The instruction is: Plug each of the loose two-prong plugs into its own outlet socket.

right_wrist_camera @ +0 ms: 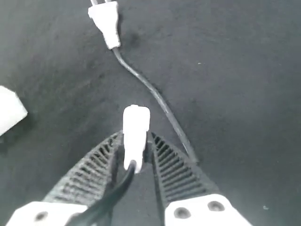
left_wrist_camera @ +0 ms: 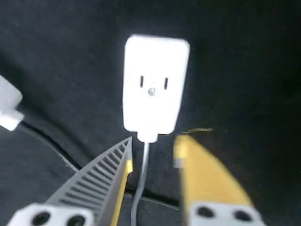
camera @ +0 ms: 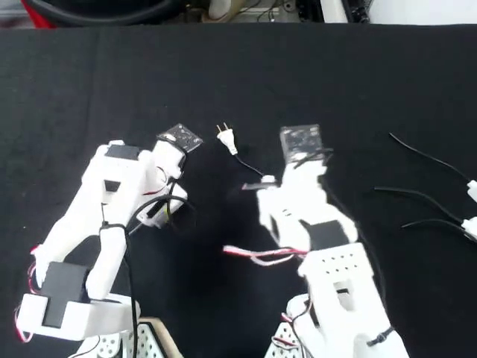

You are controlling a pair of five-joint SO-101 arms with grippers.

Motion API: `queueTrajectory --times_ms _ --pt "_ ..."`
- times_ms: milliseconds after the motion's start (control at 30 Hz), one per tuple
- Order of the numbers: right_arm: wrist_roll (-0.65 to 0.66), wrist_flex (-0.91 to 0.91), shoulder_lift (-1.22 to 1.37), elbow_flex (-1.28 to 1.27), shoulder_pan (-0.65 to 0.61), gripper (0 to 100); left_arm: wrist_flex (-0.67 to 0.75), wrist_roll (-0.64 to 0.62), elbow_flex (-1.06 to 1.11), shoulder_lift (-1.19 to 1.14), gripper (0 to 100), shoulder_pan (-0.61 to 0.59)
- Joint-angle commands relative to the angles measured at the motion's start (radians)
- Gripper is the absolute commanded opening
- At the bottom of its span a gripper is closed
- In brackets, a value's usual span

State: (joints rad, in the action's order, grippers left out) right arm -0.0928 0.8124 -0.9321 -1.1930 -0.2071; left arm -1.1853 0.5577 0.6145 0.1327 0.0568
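Black counter (camera: 358, 82). Right pincer (right_wrist_camera: 135, 141) is clamped on a white plug (right_wrist_camera: 136, 117), long axis in line with the fingers. A second plug (right_wrist_camera: 104, 21) lies loose, straight ahead of it. Left pincer (left_wrist_camera: 155, 140) is partly open; the outlet socket (left_wrist_camera: 153, 84) sits just ahead, slots facing the camera, cord running back between the fingers. Left arm is nearer the socket, so the held plug likely needs carrying across.

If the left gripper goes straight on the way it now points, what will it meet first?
Most likely the white outlet socket, lying just beyond the left gripper. The socket's cord runs back between the open fingers. Height over the table is unclear, so the fingers might pass above the socket.
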Motion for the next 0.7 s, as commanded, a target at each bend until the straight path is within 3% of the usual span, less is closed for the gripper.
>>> queueTrajectory --times_ms 0,167,300,433,500,667 --pt "0.003 0.068 0.001 0.097 0.1 1.1 0.015 -0.014 0.001 0.04 30 -0.016" --pt "0.005 0.075 0.005 0.093 0.118 1.1 0.008 -0.074 0.007 0.083 28 -0.019" --pt "0.0 0.078 0.005 0.093 0.117 1.1 -0.015 -0.149 0.048 0.264 28 0.012" --pt "0.0 0.078 0.007 0.093 0.117 1.1 0.141 -0.16 0.209 0.387 28 0.134" --pt "0.0 0.08 0.007 0.093 0.117 1.1 0.269 -0.158 0.248 0.342 28 0.136" --pt "0.0 0.08 0.007 0.091 0.117 1.1 0.302 -0.157 0.142 0.055 28 0.125"
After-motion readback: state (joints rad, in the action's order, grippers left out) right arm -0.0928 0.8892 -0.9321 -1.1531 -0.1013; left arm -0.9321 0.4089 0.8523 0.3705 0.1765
